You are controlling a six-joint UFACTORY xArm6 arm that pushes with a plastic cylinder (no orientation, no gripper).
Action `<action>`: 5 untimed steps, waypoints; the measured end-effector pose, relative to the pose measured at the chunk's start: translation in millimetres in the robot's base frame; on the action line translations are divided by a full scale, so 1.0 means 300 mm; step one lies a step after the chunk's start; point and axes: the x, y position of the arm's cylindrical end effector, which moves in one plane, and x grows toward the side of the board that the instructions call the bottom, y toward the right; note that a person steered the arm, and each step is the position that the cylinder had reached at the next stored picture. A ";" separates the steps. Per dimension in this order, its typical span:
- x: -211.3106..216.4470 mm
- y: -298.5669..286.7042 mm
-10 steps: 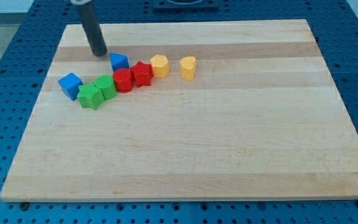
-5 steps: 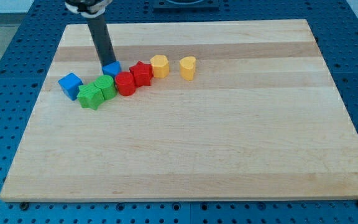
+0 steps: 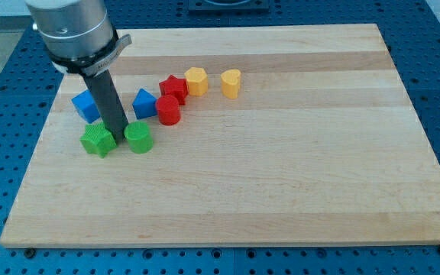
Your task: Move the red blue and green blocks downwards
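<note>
My tip (image 3: 119, 137) sits low between two green blocks: a green star-like block (image 3: 96, 141) on its left and a green round block (image 3: 138, 137) on its right, close to both. A blue block (image 3: 85, 105) lies above the left green one, partly behind the rod. A second blue block (image 3: 144, 102) lies above the right green one. A red round block (image 3: 168, 111) is to its right, with a red star block (image 3: 173, 88) above it.
Two yellow blocks lie up and right of the reds: one (image 3: 196, 80) beside the red star, one (image 3: 231, 82) further right. The wooden board (image 3: 281, 168) rests on a blue perforated table.
The rod moved level from beside the blue block into the cluster. The two green blocks slid down and apart; the blue and red round blocks shifted down and right.
</note>
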 end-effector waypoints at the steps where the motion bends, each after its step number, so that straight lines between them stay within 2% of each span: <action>1: -0.065 0.000; 3: -0.396 0.000; 5: -0.430 0.135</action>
